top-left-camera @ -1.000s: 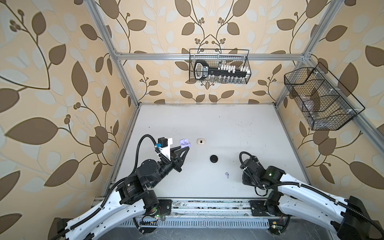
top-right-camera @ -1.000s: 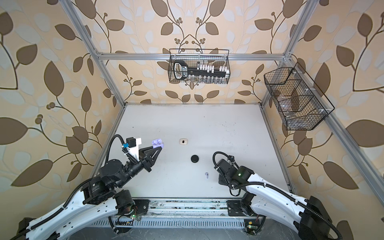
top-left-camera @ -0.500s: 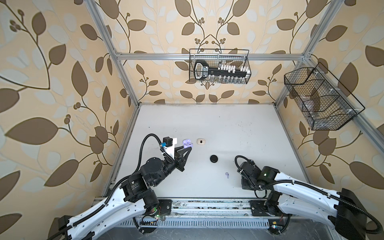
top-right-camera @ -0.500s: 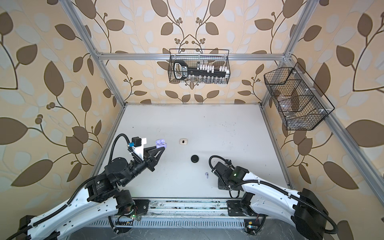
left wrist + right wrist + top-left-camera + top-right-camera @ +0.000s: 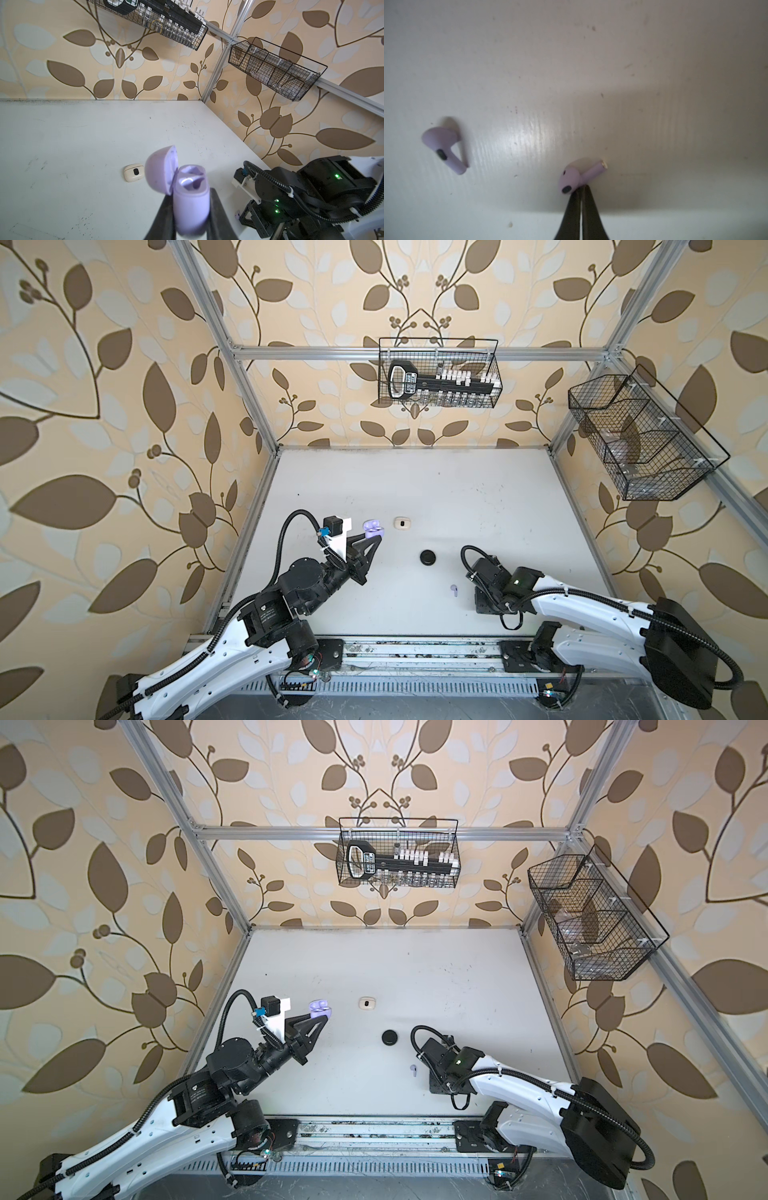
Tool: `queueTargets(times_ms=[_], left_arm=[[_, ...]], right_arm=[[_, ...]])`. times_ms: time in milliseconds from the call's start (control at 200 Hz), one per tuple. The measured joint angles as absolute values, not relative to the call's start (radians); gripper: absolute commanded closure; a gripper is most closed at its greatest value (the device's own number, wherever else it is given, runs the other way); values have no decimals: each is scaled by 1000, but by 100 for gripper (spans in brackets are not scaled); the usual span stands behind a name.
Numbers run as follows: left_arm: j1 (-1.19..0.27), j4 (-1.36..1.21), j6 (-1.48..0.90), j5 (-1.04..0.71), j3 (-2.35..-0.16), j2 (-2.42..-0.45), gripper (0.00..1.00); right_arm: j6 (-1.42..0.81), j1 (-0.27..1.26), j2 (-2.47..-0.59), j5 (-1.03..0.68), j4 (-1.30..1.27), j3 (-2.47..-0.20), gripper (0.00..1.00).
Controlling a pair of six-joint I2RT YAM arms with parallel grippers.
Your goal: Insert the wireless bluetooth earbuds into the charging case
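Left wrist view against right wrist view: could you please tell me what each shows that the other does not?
Left wrist only: open lavender plastic charging case between the left jaws, closed cream plastic case, black wire baskets. Right wrist only: a lavender stemmed earbud at the shut right jaws' tips, plus a loose one. Both: white tabletop, and one earbud, which one unclear.

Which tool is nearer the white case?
Left. The left tool, holding the lavender case, is beside the white case; the right tool, pinching an earbud, is beyond the black case.
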State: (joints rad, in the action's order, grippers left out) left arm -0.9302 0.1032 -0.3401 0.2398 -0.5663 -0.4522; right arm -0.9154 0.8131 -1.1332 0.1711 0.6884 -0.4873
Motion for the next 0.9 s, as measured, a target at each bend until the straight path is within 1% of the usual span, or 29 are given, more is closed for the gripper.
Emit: queueTargets(times_ms=[55,235,315,535,575,615,645,715,740,765,805,830,900], left_arm=[[-930,103,-340,240,-566,-446,100],[-930,102,-340,239,-566,-437,100],[-930,101,-340,236,-562,-437,100],[-930,102,-340,234,-541,-417,100],[-931,102,-340,234,-540,-412,100],[-930,102,-340,233,-539,-408,100],[-930,102,-340,231,-539,-405,100],[-930,102,-340,228,-539,-400,100],[-930,102,-340,227,-538,-399,100],[-930,101,-340,224,-538,-398,100],[-930,102,-340,221,-538,-397,100],[-930,102,-340,220,-538,-397,100],[-930,102,-340,215,-538,-396,100]], right_arm=[[-910,805,-1142,173,668,-490,83],[-884,784,-1163,190,616,-498,69],[-867,763,-1176,206,604,-508,67],[-816,680,-1193,252,576,-539,67],[-807,668,-1193,258,575,-543,62],[-799,659,-1193,265,574,-547,54],[-791,655,-1193,270,574,-550,50],[-777,654,-1192,270,570,-550,45],[-772,656,-1191,268,567,-549,46],[-771,659,-1188,266,561,-547,50],[-771,662,-1184,266,555,-544,62],[-761,663,-1182,266,553,-543,67],[-765,657,-1181,267,555,-542,69]])
